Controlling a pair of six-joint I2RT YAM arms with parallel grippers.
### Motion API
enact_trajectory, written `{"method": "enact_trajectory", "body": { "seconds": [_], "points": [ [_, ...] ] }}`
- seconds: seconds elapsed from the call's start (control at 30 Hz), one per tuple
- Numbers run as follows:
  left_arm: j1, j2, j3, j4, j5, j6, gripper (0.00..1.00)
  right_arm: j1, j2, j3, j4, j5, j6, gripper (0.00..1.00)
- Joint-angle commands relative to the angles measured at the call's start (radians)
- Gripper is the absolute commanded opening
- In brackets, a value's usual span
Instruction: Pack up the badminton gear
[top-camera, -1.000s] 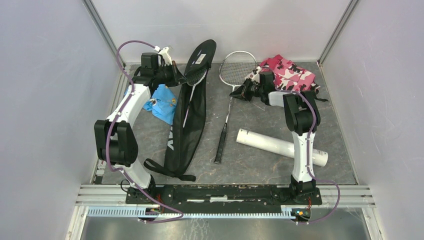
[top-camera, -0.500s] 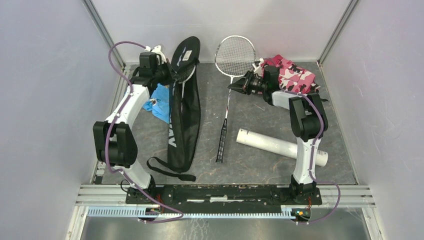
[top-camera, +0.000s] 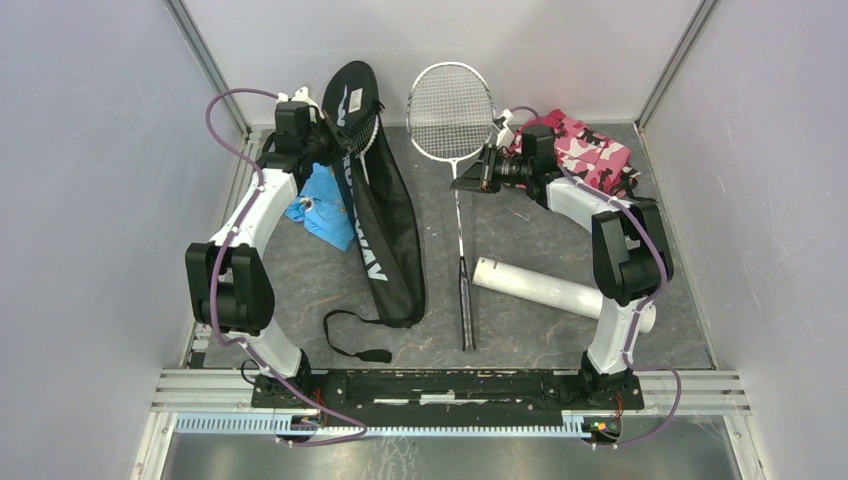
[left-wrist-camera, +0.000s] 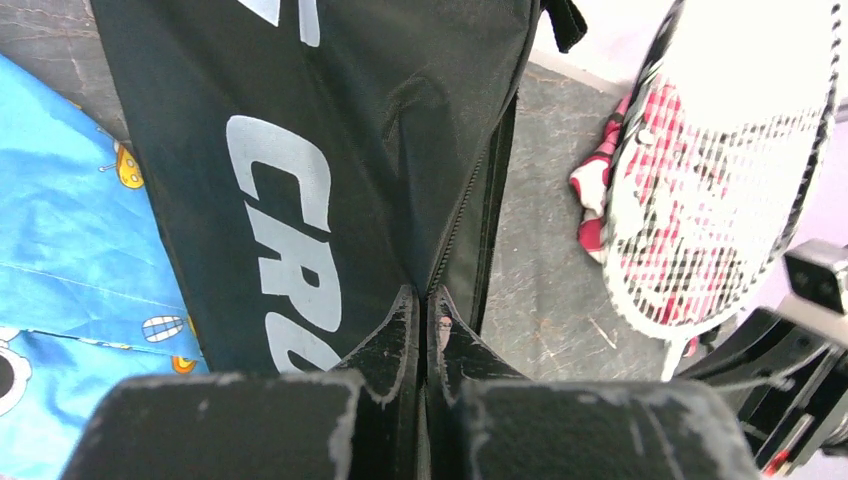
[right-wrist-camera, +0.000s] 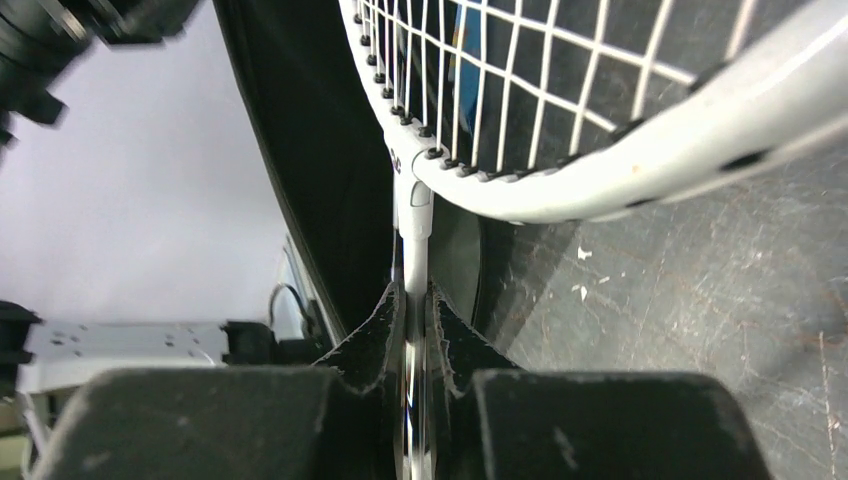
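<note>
Now your racket (top-camera: 461, 215) head sits higher than earlier | right gripper (right-wrist-camera: 413, 300) clamps its shaft below the head | left gripper (left-wrist-camera: 422, 305) pinches bag (top-camera: 385, 230) edge

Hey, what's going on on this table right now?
Two robot arms are packing badminton gear. The left gripper is shut on the edge of the black racket bag by its zipper, near the bag's far end. The right gripper is shut on the shaft of a racket, just below its head, beside the bag. The white tube lies on the table, not yet packed.
</note>
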Motion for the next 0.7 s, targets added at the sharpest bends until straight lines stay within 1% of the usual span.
{"method": "enact_trajectory", "body": {
  "seconds": [0.0, 0.13, 0.23, 0.47, 0.67],
  "points": [
    [0.005, -0.010, 0.006, 0.118, 0.003, -0.068, 0.02, 0.047, -0.092, -0.001, -0.192, -0.020, -0.230, 0.00],
    [0.006, -0.010, -0.003, 0.132, 0.014, -0.068, 0.02, 0.083, -0.118, -0.010, -0.312, 0.004, -0.343, 0.00],
    [0.006, -0.013, -0.011, 0.139, 0.021, -0.066, 0.02, 0.107, -0.127, -0.023, -0.364, 0.022, -0.397, 0.00],
    [0.006, -0.020, -0.031, 0.160, 0.027, -0.063, 0.02, 0.164, -0.126, -0.040, -0.413, 0.057, -0.460, 0.00],
    [0.004, -0.029, -0.063, 0.184, 0.061, -0.077, 0.02, 0.197, -0.105, -0.028, -0.421, 0.078, -0.464, 0.00]
  ]
}}
